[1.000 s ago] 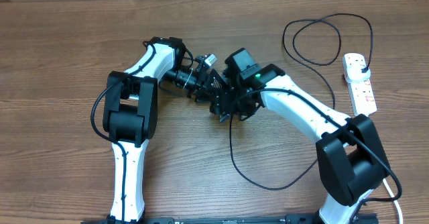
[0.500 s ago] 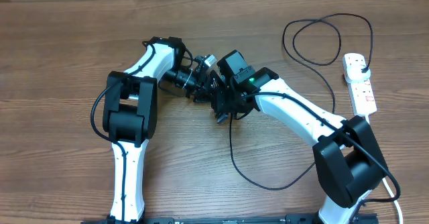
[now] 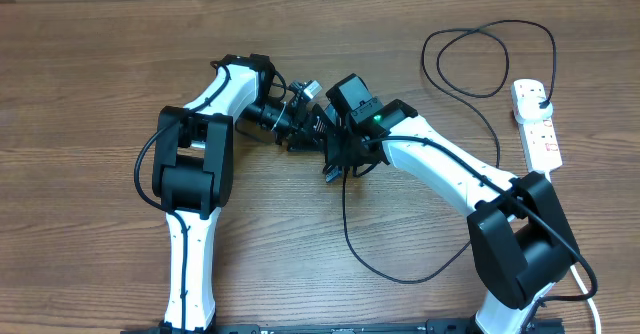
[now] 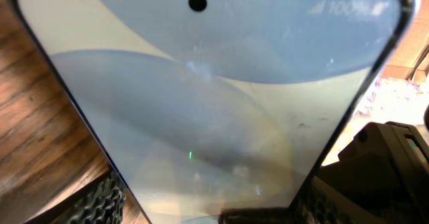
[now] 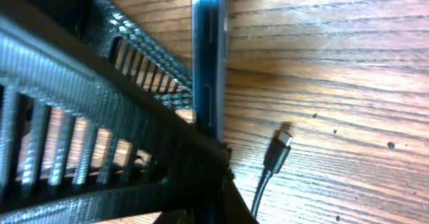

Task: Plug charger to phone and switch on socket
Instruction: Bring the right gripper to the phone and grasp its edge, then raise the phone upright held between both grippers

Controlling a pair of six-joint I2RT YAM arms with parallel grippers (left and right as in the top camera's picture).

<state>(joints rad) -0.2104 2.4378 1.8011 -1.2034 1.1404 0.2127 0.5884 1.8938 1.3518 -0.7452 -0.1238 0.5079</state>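
The phone fills the left wrist view with its pale blue screen. My left gripper holds it, a foam pad at each side edge. In the right wrist view the phone stands on edge above the wood. The charger's plug tip lies on the table just right of it. My right gripper is shut, with the cable running close beside its fingers. I cannot tell whether they pinch it. Overhead, both grippers meet mid-table. The black charger cable loops to the socket, its plug head in the top outlet.
The socket lies at the table's right edge, with its thick white cord running off at the bottom right. The charger cable makes a wide loop at the back right. Bare wood table lies to the left.
My right gripper has gone from open to shut and has shifted a little forward, toward the left gripper. The left gripper and the phone have stayed where they were.
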